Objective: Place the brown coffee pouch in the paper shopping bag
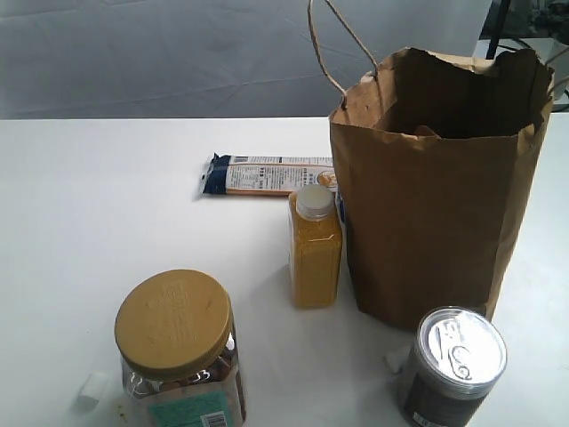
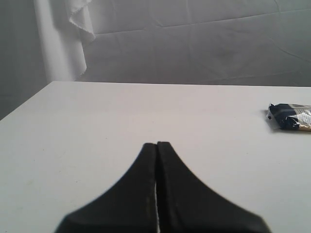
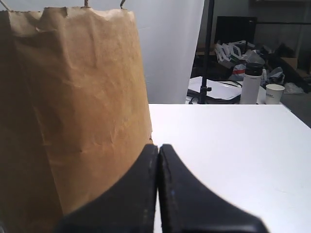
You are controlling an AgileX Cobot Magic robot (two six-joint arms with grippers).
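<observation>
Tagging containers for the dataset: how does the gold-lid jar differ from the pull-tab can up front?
Top: the jar has a wide yellow-gold lid; the can has a silver pull-tab end.
Walls: the jar is clear, with contents visible; the can is dark and opaque.
Place: the jar sits front left, away from the paper shopping bag; the can sits front right, just before the bag.
Shared: both stand upright on the white table, bases cut off by the frame.
</observation>
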